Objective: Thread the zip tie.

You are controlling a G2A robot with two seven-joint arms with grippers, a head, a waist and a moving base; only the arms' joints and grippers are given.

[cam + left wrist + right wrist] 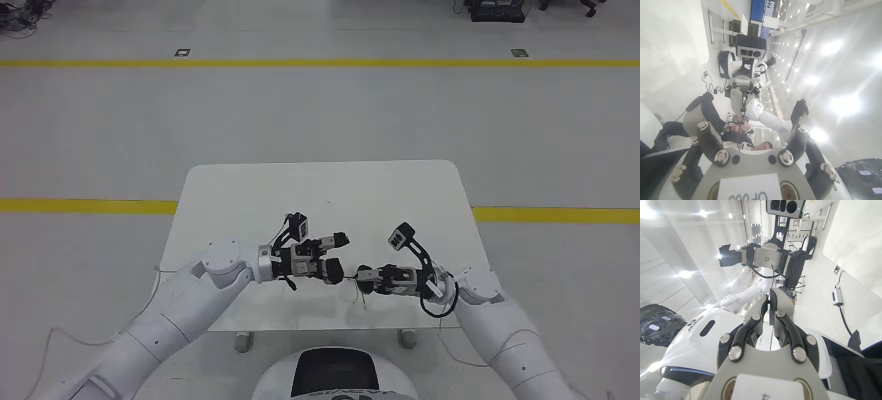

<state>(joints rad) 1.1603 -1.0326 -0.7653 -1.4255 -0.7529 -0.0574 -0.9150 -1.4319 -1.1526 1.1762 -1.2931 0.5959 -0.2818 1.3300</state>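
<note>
Pinching zip tie w/ right hand; left hand spread, just beside.

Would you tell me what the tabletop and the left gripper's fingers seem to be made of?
The table looks like white laminate or painted board, smooth and matte. On the left gripper, the fingers seem wrapped in dull black rubber or fabric, ragged at one tip.
</note>
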